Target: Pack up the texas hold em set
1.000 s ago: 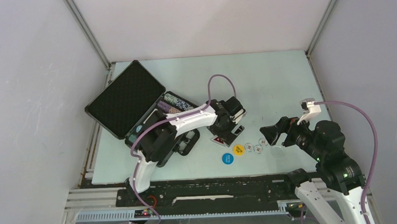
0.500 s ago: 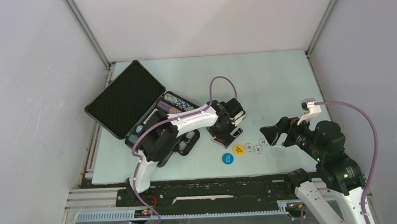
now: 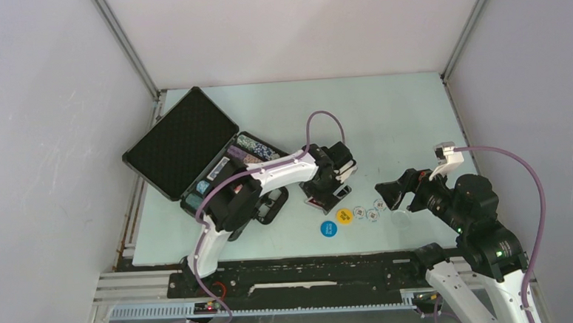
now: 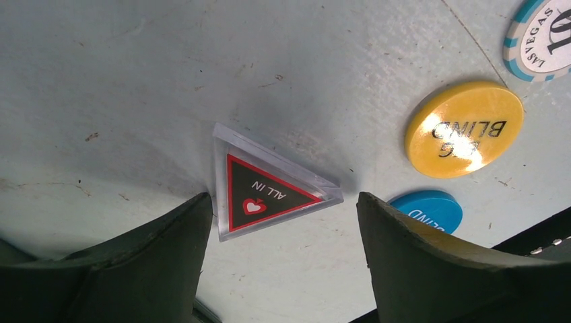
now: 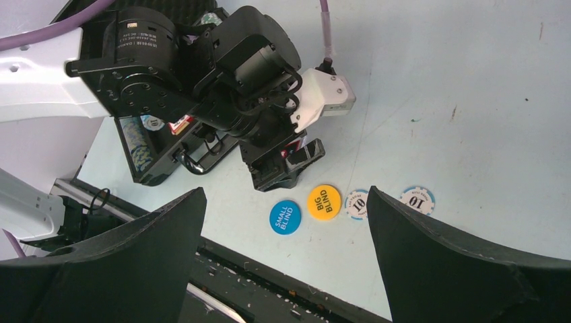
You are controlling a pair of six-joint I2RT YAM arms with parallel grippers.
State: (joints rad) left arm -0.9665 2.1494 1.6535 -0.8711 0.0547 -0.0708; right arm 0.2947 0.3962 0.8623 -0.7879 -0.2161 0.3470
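Observation:
The clear triangular "ALL IN" marker point(image 4: 266, 188) lies flat on the table between the fingers of my left gripper point(image 4: 283, 202), which is open. Its left finger sits at the marker's edge and the right finger stands apart from it. In the top view the left gripper point(image 3: 322, 196) points down just right of the open black briefcase point(image 3: 182, 141), whose base holds poker chips point(image 3: 252, 150). The yellow disc point(image 3: 343, 215), the blue disc point(image 3: 328, 228) and three loose chips point(image 3: 373, 215) lie in a row. My right gripper point(image 3: 389, 193) hovers open above them.
The briefcase handle point(image 3: 271, 207) juts toward the left gripper. A black rail point(image 3: 311, 273) runs along the table's near edge. Grey walls close in the left, back and right sides. In the right wrist view the left arm's wrist point(image 5: 222, 74) fills the upper left.
The left gripper has shifted slightly over the triangular marker and its jaws have narrowed a little. The right arm has not moved.

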